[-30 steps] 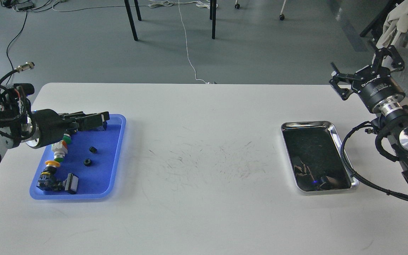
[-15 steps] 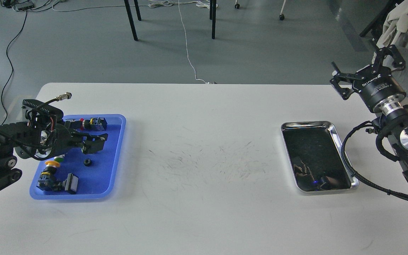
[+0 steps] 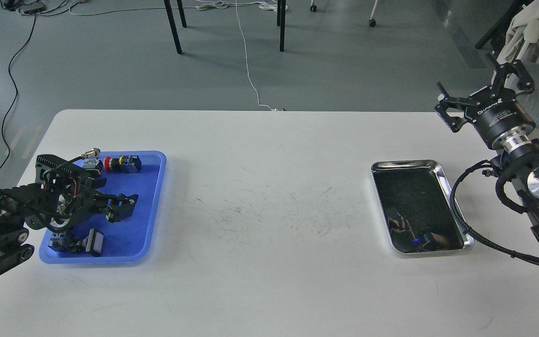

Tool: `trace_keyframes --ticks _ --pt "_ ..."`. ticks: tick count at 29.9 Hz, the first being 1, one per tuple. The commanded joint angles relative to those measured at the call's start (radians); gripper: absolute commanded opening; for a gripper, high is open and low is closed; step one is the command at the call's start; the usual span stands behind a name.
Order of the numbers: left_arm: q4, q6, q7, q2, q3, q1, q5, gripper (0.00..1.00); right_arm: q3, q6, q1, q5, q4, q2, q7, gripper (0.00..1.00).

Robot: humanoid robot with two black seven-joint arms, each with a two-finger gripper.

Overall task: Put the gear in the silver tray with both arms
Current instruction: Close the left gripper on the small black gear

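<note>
The silver tray (image 3: pixel 407 164) lies at the right of the white table, its dark bottom bare. My left gripper (image 3: pixel 120 208) is low over the blue plastic tray (image 3: pixel 155 187) at the left, with its fingers spread open. The small black gears are not visible; the dark fingers cover where they lay. My right gripper (image 3: pixel 473 82) is open and empty. It is held up beyond the table's far right corner, behind the silver tray.
The blue tray also holds a red-capped push button (image 3: pixel 120 163) at its far end and a black and white switch block (image 3: pixel 92 242) at its near end. A black cable (image 3: pixel 466 229) from the right arm loops beside the silver tray. Chair legs stand beyond the table.
My left arm has swung down and toward me along the blue tray, so its open fingers now cover the spot where two black gears lay. The right arm has barely moved.
</note>
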Motion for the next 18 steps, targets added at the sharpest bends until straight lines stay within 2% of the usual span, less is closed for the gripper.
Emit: trace_keyframes --ticks 1,18 --pt "0.016 0.003 0.000 -0.008 0.000 0.002 -0.002 0.85 -0.002 0.000 0.002 0.000 0.000 0.000 0.000 0.99" --pt "0.042 0.003 0.001 -0.036 0.001 0.017 -0.002 0.67 -0.002 0.000 0.007 0.000 0.002 0.000 0.000 0.99"
